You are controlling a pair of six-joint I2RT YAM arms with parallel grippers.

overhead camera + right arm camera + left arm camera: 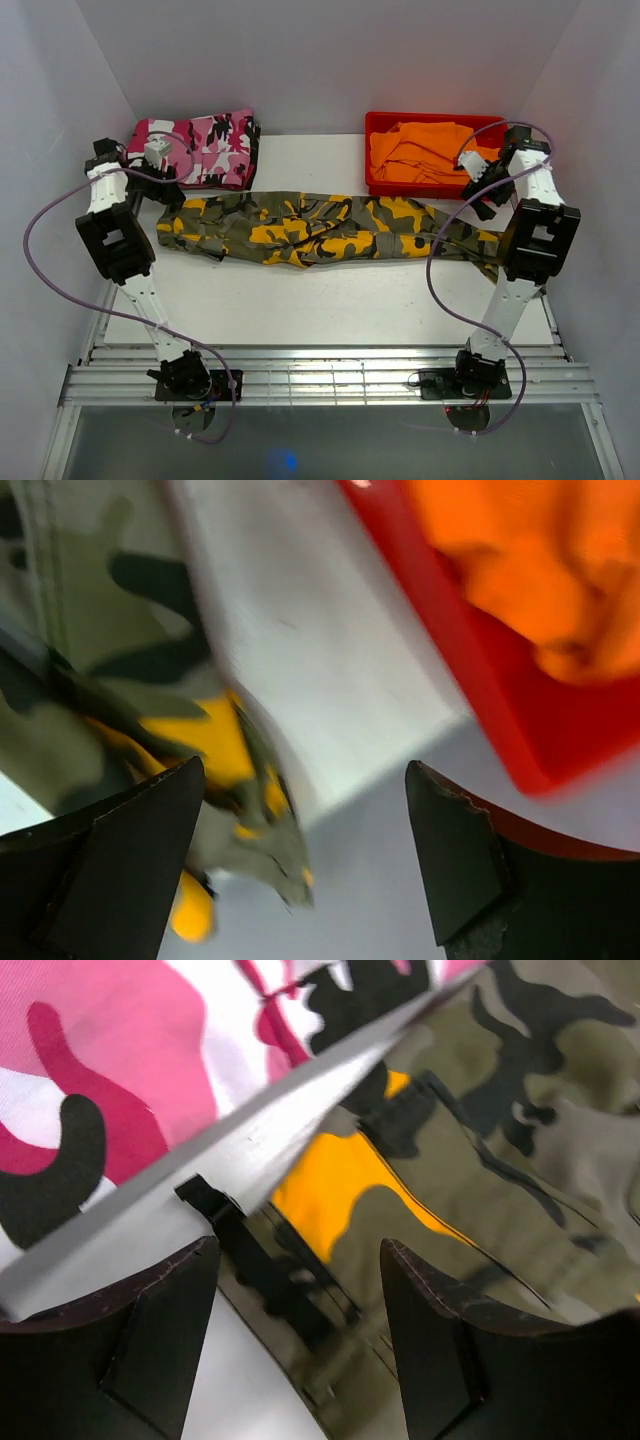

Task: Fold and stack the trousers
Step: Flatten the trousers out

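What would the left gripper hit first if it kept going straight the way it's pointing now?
Most likely the olive and orange trousers. The open left gripper points at their end by the table edge, where a black strap lies. Depth is hard to judge.

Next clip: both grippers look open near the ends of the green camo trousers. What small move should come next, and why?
Probably lower the left gripper onto the left end of the green camo trousers and close on it. They lie unfolded across the table, and this gripper hangs open just above that end, holding nothing. The right gripper is open at the other end.
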